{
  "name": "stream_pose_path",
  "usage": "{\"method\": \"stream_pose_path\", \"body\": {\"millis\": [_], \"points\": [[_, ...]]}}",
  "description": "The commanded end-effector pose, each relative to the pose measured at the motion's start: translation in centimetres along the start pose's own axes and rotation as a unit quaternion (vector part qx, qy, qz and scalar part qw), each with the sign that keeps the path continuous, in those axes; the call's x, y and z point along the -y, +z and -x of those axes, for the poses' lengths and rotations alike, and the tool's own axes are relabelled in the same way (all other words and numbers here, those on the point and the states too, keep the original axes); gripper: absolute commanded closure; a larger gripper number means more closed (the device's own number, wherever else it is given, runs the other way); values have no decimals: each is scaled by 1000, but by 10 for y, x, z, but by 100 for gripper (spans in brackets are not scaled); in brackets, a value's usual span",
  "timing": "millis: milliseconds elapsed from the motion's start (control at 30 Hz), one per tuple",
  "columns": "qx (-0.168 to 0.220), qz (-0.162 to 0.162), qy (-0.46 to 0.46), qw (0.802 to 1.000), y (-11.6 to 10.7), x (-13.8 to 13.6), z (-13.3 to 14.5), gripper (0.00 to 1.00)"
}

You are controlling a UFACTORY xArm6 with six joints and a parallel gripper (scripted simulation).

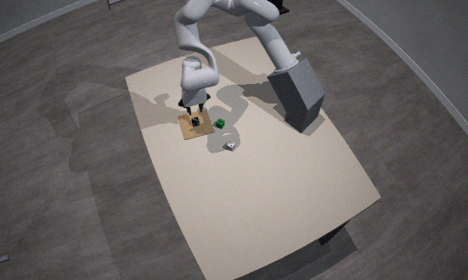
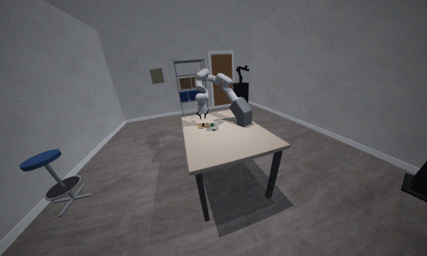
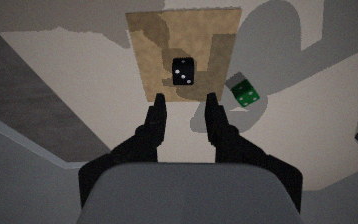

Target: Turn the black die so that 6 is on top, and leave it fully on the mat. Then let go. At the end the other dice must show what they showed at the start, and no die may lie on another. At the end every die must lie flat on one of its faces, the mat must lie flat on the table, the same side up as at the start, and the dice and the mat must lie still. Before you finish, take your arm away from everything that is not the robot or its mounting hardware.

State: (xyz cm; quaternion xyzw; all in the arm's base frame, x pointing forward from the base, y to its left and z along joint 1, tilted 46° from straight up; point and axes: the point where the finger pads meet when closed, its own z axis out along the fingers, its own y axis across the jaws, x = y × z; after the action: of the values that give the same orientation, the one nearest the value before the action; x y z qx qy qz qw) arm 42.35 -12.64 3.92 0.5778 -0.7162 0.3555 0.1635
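The black die [image 1: 195,121] [image 2: 203,124] [image 3: 183,71] lies on the tan mat [image 1: 189,132] [image 3: 196,30], near its middle. In the wrist view its upper face seems to show three pips, and a narrow side face shows one. My gripper [image 1: 195,112] [image 2: 203,118] [image 3: 185,103] is partly open and empty. It points down above the mat, higher than the black die; in the wrist view the die shows beyond the gap between the fingertips. The green die [image 1: 220,123] [image 2: 212,125] [image 3: 249,96] lies on the table just beside the mat, with four pips on its lit face.
The white die [image 1: 230,145] [image 2: 214,129] lies on the table [image 1: 256,199] [image 2: 234,149], beyond the green die from the mat. The grey arm base [image 1: 301,98] [image 2: 242,112] stands on the right side. The table's left edge runs close to the mat.
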Motion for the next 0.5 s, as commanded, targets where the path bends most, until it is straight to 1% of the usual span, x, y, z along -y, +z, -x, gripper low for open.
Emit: {"method": "stream_pose_path", "body": {"millis": [0,467], "points": [[0,-1,0,1000,-1,1,0,53],[0,-1,0,1000,8,1,0,53]]}}
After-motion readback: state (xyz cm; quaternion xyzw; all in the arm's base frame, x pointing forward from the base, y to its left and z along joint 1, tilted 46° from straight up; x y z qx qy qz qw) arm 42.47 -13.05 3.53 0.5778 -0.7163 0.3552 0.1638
